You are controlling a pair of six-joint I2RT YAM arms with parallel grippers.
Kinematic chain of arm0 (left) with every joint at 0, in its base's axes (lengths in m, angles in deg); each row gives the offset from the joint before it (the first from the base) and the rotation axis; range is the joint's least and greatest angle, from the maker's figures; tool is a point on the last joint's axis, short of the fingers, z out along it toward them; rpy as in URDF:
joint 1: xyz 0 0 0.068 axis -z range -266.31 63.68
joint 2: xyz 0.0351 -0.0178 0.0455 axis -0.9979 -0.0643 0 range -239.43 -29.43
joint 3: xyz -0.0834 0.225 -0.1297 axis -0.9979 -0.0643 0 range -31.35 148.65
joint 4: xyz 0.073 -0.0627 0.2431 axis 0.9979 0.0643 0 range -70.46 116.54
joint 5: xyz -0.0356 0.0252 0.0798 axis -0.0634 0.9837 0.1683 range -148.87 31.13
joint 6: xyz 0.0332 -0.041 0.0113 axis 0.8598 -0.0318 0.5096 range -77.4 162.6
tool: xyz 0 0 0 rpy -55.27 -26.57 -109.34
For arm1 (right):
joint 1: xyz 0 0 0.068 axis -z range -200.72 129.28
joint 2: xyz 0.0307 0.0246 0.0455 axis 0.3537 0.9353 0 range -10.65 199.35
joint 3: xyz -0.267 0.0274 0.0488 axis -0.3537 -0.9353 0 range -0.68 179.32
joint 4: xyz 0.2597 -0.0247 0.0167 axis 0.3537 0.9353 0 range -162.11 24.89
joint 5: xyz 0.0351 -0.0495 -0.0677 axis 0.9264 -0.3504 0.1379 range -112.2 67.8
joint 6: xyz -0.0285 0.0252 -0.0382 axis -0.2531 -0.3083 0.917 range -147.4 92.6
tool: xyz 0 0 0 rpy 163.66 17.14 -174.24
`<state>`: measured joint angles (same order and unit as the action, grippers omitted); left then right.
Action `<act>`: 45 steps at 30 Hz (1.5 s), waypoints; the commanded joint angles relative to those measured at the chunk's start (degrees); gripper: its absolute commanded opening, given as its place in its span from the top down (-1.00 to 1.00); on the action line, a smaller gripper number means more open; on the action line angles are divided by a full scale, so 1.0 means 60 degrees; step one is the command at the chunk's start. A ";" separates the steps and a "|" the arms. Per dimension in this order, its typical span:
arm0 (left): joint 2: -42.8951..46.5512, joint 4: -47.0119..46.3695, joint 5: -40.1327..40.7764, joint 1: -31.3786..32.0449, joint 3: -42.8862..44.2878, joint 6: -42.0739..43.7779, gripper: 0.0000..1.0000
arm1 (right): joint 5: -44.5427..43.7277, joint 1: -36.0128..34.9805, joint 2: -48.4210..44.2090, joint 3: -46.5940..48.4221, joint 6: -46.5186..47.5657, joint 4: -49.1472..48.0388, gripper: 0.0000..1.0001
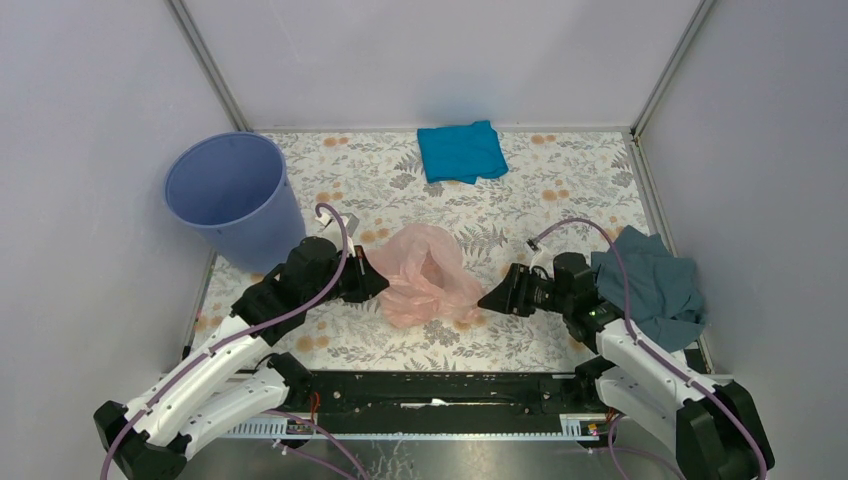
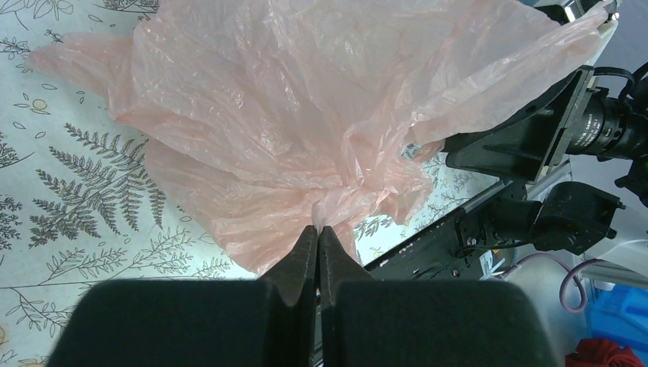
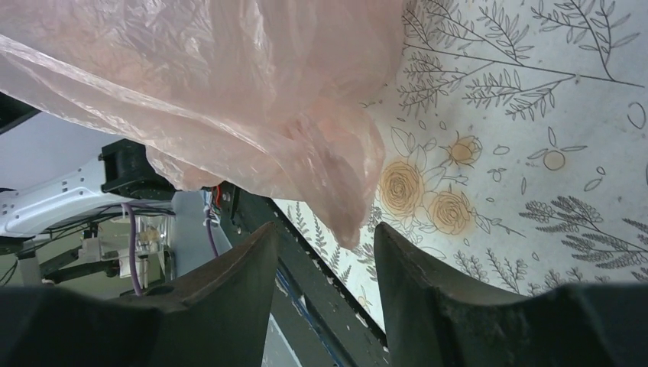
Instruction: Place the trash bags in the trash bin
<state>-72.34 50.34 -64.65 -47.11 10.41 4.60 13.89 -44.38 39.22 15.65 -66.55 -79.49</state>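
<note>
The trash bag [image 1: 425, 275], a thin wrinkled pale-pink film, hangs bunched above the floral table between the two arms. My left gripper [image 1: 375, 280] is at its left edge. In the left wrist view the left gripper [image 2: 318, 229] is shut on a gathered fold of the bag [image 2: 306, 115]. My right gripper [image 1: 490, 298] is at the bag's right side and stands open [image 3: 325, 229]. A lower tip of the bag [image 3: 229, 99] hangs just ahead of the gap between its fingers, untouched. The lavender-blue trash bin [image 1: 230, 195] stands upright at the back left, behind the left arm.
A bright blue folded cloth [image 1: 460, 150] lies at the back centre. A grey-blue cloth [image 1: 650, 285] lies at the right edge beside the right arm. Pale walls close the table on three sides. A black rail [image 1: 440, 390] runs along the near edge.
</note>
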 commanded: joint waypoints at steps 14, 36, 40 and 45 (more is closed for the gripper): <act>0.0063 -0.0121 0.0011 -0.0029 0.0226 -0.0383 1.00 | -0.0166 -0.0381 0.1584 -0.0410 -0.0337 -0.2603 0.22; -0.0713 -0.3202 -0.1955 -0.0030 -0.2130 -0.1278 0.18 | -0.0298 -0.0390 0.0798 -0.0227 -0.0521 -0.1918 1.00; -0.1011 -0.3833 -0.2125 -0.0033 -0.2645 -0.1451 0.15 | -0.0232 -0.0377 0.1015 -0.0274 -0.0628 -0.2118 1.00; -0.1233 -0.3533 -0.1859 -0.0029 -0.2550 -0.1249 0.54 | -0.0373 -0.0390 0.1070 -0.0256 -0.0637 -0.1926 1.00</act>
<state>-79.53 32.29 -76.13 -47.11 -5.79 -3.60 12.82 -46.34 45.76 12.33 -70.36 -91.55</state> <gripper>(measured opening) 0.312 0.011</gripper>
